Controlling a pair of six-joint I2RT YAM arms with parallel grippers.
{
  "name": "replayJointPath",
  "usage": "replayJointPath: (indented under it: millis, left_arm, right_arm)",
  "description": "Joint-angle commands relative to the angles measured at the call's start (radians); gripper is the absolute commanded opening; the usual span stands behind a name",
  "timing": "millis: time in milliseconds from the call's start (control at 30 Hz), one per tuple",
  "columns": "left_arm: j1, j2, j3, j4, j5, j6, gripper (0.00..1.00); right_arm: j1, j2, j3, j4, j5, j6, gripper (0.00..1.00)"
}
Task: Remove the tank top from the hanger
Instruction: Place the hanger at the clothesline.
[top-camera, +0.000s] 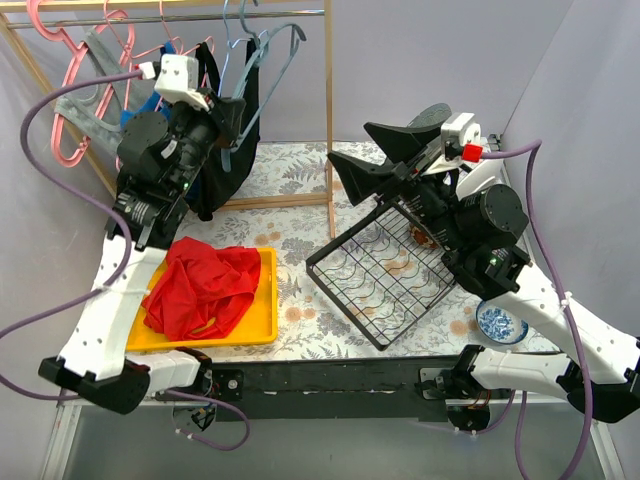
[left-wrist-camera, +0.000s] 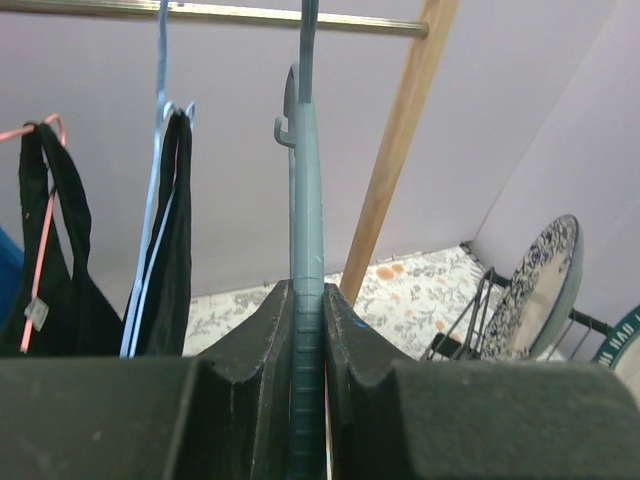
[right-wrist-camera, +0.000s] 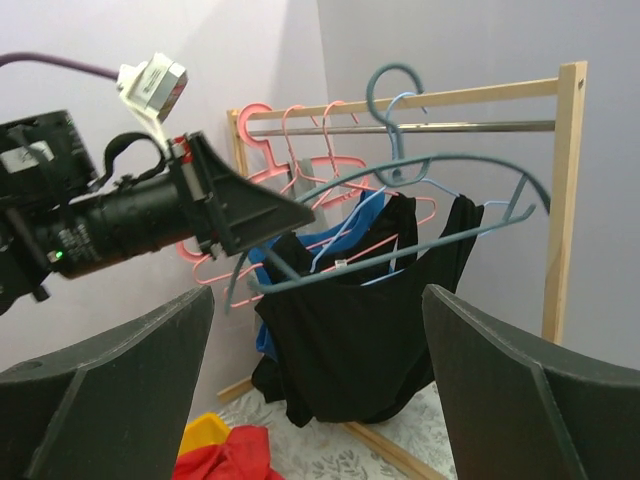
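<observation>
- The left gripper (left-wrist-camera: 307, 300) clamps the grey-blue plastic hanger (left-wrist-camera: 306, 200); the right gripper (right-wrist-camera: 315, 300) gapes wide.
- The black fabric tank top (right-wrist-camera: 345, 360) is likely light and limp; best pinched at a strap.

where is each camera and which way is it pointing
Top external: above and behind, looking down at the table; left arm and right arm show.
Left wrist: looks up along the grey hanger toward the rail; left tool shut on that hanger.
Right wrist: faces the clothes rack across the table; open right tool frames it, left arm visible.
Both wrist views share hanger and rail.
</observation>
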Motion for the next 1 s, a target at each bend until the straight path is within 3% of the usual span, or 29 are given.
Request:
replayJointPath:
  millis: [0,367,567,600,633,667,733,833,867,900,967]
  left_arm:
    - [0.004,0.066,0.08,0.101,0.007,0.025,0.0]
    - [0.004,0.188,0.126,0.213,-0.035,0.035,0.0]
    - [0.002,0.217,0.129,0.179,-0.015,0.014,0.0]
    - [0.004,0.209,0.11,0.176,-0.012,0.012,0.05]
    - [0.004,0.186,0.097,0.17,-0.009,0.009,0.27]
    - [0.004,0.174,0.085,0.169,-0.002,0.0,0.42]
    - [0.004,0.125,0.059,0.155,0.004,-0.009,0.62]
    - [0.004,0.077,0.074,0.1,0.002,-0.031,0.78]
    - [0.002,0.038,0.079,0.084,-0.002,-0.037,0.93]
    - [0.004,0.018,0.085,0.057,-0.007,-0.058,0.98]
    - [0.004,-0.054,0.094,0.029,-0.004,-0.077,0.98]
  right_arm:
    - [0.002,-0.037,-0.02,0.005,-0.022,0.018,0.92]
    - [0.002,-0.051,-0.068,0.005,-0.061,0.042,0.88]
    - [0.001,-0.033,-0.086,-0.04,-0.051,0.054,0.88]
    - [0.002,-0.028,-0.088,-0.046,-0.053,0.062,0.88]
    - [0.002,-0.019,-0.088,-0.052,-0.056,0.077,0.87]
    - [0.002,-0.013,-0.089,-0.06,-0.065,0.085,0.87]
    - [0.002,0.009,-0.089,-0.072,-0.074,0.103,0.86]
    - [0.002,0.052,-0.08,-0.095,-0.093,0.163,0.79]
    - [0.002,0.064,-0.08,-0.101,-0.105,0.206,0.78]
    - [0.005,0.081,-0.081,-0.104,-0.111,0.235,0.76]
    - [0.007,0.141,-0.084,-0.101,-0.134,0.286,0.73]
